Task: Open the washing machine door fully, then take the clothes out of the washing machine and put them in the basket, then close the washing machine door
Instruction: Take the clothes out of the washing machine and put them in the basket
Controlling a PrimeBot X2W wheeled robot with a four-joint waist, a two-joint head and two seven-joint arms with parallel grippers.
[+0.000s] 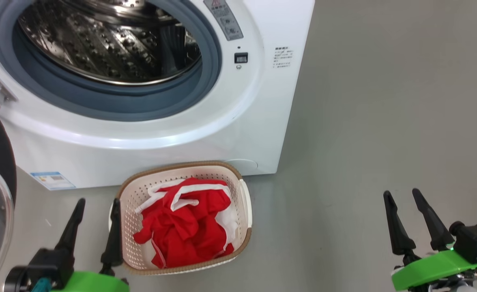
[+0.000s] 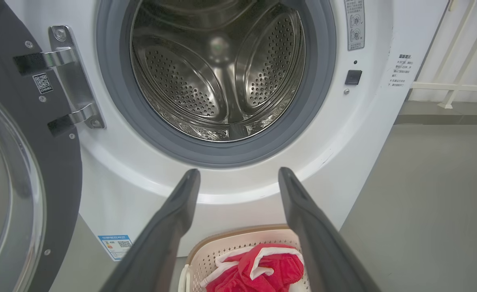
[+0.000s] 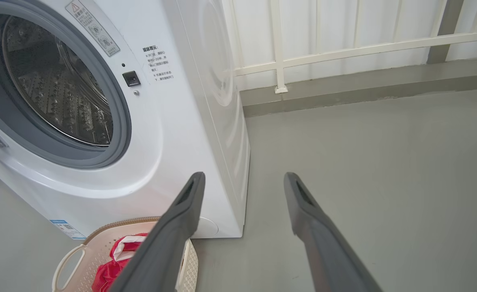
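One big white front-loading washing machine takes the upper left of the head view, its single round door, with a wide black rim and a bulging clear glass window, standing open at the left edge of the frame on a metal hinge plate with two arms. Inside the grey rubber ring the perforated steel drum shows bare metal. One small cream-white perforated plastic basket with a brown woven-look rim stands on the grey floor at lower centre, just in front of the machine's base. It holds the clothes, one heap of bright red fabric with white trim (how many garments cannot be told). There are two pincers. The left gripper is at lower left, close by the basket's left side, fingers spread and holding nothing. The right gripper is at lower right, well apart from the basket, likewise spread and holding nothing. Four labels show: a blue sticker low on the machine's front, a grey warning label with a red triangle, a block of Chinese print too small to read, and a QR sticker on the door's inner face. A white railing crosses the upper right of the right wrist view.
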